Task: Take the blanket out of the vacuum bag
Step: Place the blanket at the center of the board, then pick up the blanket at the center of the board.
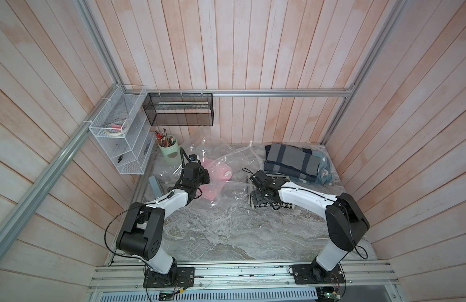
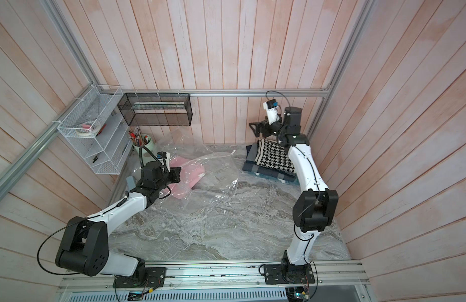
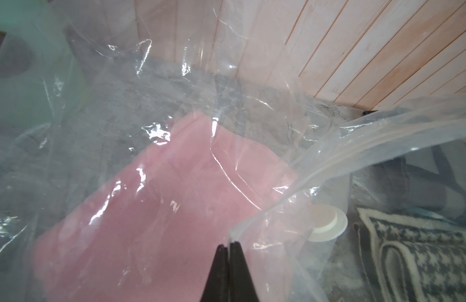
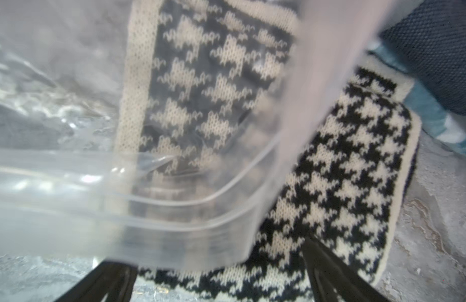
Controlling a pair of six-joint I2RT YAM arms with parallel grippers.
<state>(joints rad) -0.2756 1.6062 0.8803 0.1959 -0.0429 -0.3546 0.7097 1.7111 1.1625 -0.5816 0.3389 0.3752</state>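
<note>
**Inspector:** Two grippers to account for. Left gripper [image 3: 228, 247] first.

**Assistant:** Clenched. In the left wrist view its black jaws meet tip to tip, with a fold of the vacuum bag [image 3: 273, 251] film pinched between them.

**Inspector:** Right gripper [image 4: 218, 252]?

**Assistant:** Released. The right wrist view shows its fingers [image 4: 328, 269] standing wide apart above the houndstooth blanket [image 4: 344, 157]. The bag's zip-seal edge [image 4: 174, 209] hangs just ahead of them, blurred.

**Inspector:** Location of the bag?

**Assistant:** It lies on the marble-pattern table [image 1: 226, 235], toward the back. It sits between the green pen cup [image 1: 169, 150] and the grey plaid blanket [image 1: 292, 162] that tops the folded stack. The zip-seal edge is turned toward the right arm [image 1: 305, 193]. The pink blanket [image 3: 174, 209] lies inside the bag, under the film, and the round white valve [image 3: 326, 222] sits just beside it.

**Inspector:** And the houndstooth blanket?

**Assistant:** The views conflict.
- In a top view, the houndstooth blanket [image 1: 262, 205] lies on the table at the bag's mouth, under the lowered right arm.
- The right wrist view agrees. Part of the pattern shows through the film, but I cannot tell whether that part is inside the bag or merely beneath it.
- In a top view, the houndstooth blanket [image 2: 272, 157] rests on top of the folded stack at the back right. There the right arm [image 2: 302, 167] is raised above it, near the back wall.
</note>
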